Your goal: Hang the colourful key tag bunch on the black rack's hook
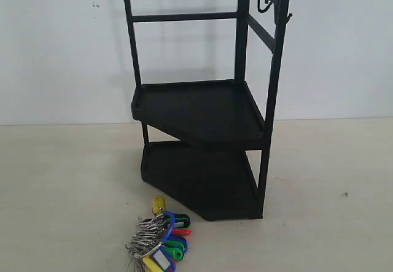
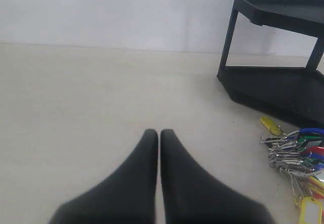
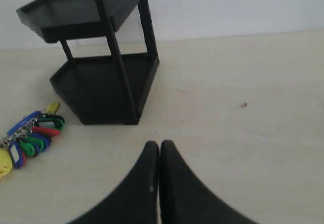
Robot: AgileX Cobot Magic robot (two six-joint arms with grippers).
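**Both claws (wrist views only).** The left gripper [image 2: 159, 132] and the right gripper [image 3: 159, 143] each show two smooth, matte black, tapering fingers pressed tip to tip, with nothing between them.

**Task stage, as judged.** Not begun: the grasp, the lift and the hanging all remain.

**Near edge.** The colourful key tag bunch [image 1: 158, 238] lies flat on the table [image 1: 61, 192] close to its near edge, just in front of the rack's lower shelf and apart from it. It comprises glossy plastic tags, oblong with rounded ends, in yellow, green, red and blue. They fan from a tangle of thin silver wire rings, over which a blue loop arches. The table surface is pale, matt and faintly grained.

**Toward the far edge.** The black rack [image 1: 273, 88] stands upright, with thin square metal posts, two angular tray shelves with low rims, and top rails. The hook [image 1: 264, 5], a slim upturned J-shaped prong, hangs unoccupied from the top side rail. A second prong [image 1: 289, 18] sits near it.

**Background.** A plain white wall [image 1: 61, 38] closes the scene.
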